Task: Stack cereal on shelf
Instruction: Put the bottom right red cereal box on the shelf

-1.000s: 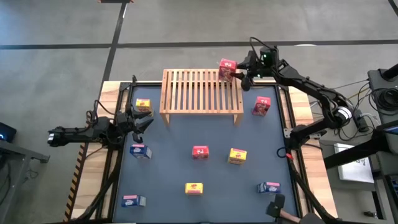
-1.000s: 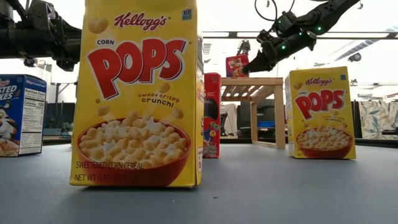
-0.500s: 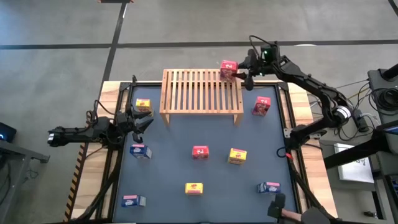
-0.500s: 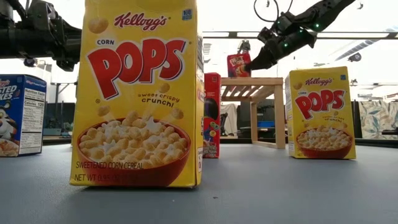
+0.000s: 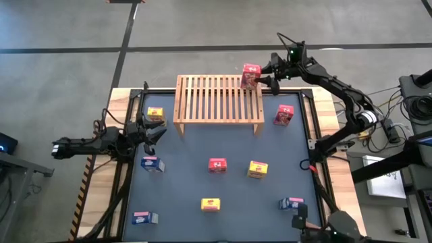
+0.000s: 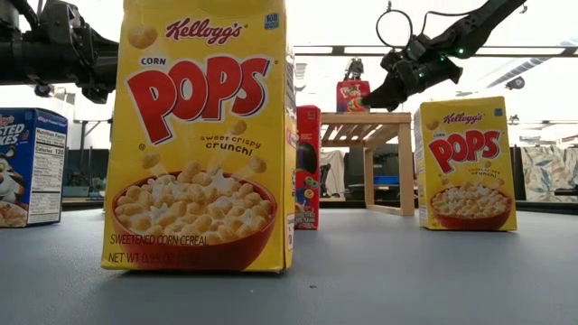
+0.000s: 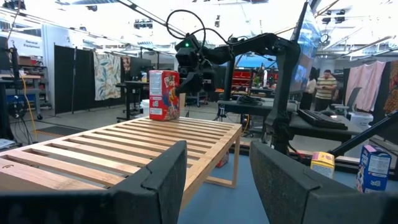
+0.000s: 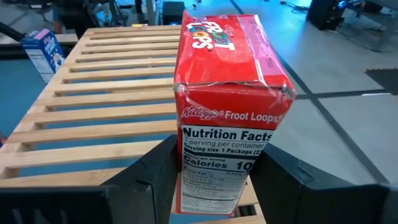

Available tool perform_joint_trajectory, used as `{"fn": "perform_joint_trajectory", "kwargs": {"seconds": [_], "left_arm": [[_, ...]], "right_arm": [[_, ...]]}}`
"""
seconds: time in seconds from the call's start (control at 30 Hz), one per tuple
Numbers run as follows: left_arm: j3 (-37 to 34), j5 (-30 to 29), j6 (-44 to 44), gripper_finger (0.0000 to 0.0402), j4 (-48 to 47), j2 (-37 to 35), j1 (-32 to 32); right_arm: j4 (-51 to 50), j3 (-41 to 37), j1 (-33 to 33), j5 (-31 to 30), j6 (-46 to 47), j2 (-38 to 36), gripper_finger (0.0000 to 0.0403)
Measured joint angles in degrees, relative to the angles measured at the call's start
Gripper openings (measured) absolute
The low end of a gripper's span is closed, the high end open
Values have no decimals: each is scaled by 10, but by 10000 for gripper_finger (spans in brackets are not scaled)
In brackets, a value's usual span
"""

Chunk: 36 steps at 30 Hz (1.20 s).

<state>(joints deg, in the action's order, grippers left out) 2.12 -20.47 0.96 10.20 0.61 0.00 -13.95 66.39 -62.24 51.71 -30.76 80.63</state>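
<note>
The right arm is stretched toward the table's far right corner, its right gripper (image 5: 262, 78) clamped. The left arm is held up along the left edge, its left gripper (image 5: 154, 129) parted.

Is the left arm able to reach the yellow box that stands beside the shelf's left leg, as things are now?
Probably yes. The left gripper hangs open just in front of that yellow box, well above the mat. The shelf stands to one side, and the right gripper is busy with a red box at the far corner.

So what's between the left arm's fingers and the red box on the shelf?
Only the shelf's bare slats, in the left wrist view, up to the red box.
</note>
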Motion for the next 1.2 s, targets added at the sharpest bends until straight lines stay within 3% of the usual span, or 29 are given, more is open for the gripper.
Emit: {"fn": "perform_joint_trajectory", "kwargs": {"seconds": [0.5, 0.87, 1.2], "left_arm": [[0, 0, 0, 160, 0, 0, 0], [0, 0, 0, 160, 0, 0, 0], [0, 0, 0, 160, 0, 0, 0]], "right_arm": [[14, 0, 4, -2, 7, 5, 169], [36, 0, 14, -5, 21, 5, 223], [22, -1, 5, -19, 26, -7, 233]]}}
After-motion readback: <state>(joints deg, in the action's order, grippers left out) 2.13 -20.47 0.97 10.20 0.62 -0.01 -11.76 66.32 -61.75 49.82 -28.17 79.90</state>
